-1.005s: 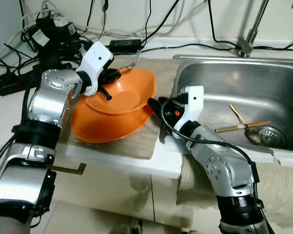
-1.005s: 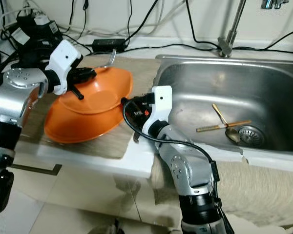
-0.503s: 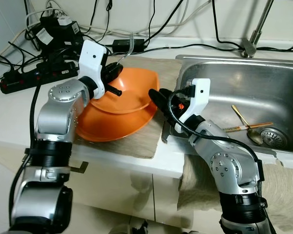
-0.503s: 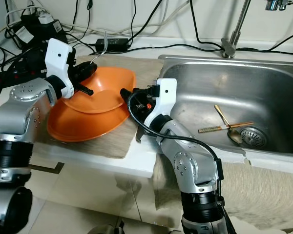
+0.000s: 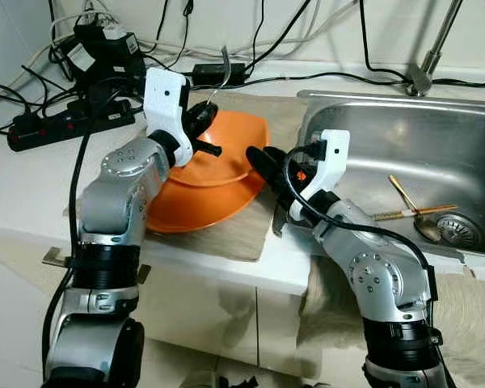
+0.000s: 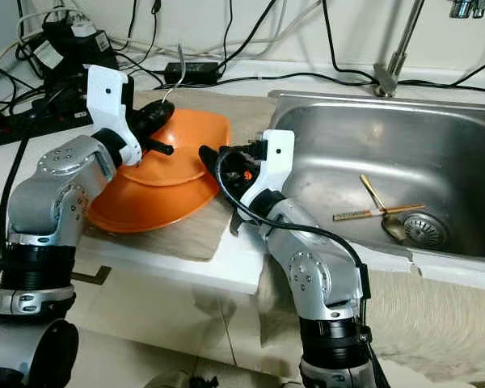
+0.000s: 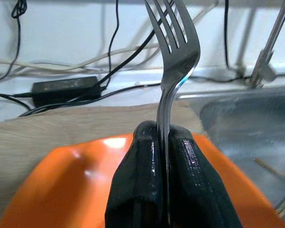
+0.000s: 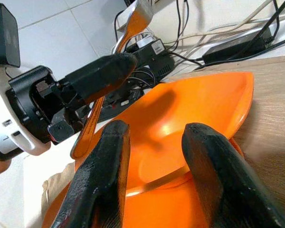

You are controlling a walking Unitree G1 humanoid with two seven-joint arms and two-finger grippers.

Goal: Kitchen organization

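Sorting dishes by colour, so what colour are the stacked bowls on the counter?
The bowls are orange, clearest in the right eye view.

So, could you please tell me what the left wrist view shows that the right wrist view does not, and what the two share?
Left wrist view alone: the fork's tines upright above the closed left claw, plus the faucet and part of the sink.

Right wrist view alone: the open right claw aimed at the orange plates, and the left claw seen from the side, pinching the fork's handle.

Both share: the fork, the orange plates, the beige mat and the black power adapter with its cables.
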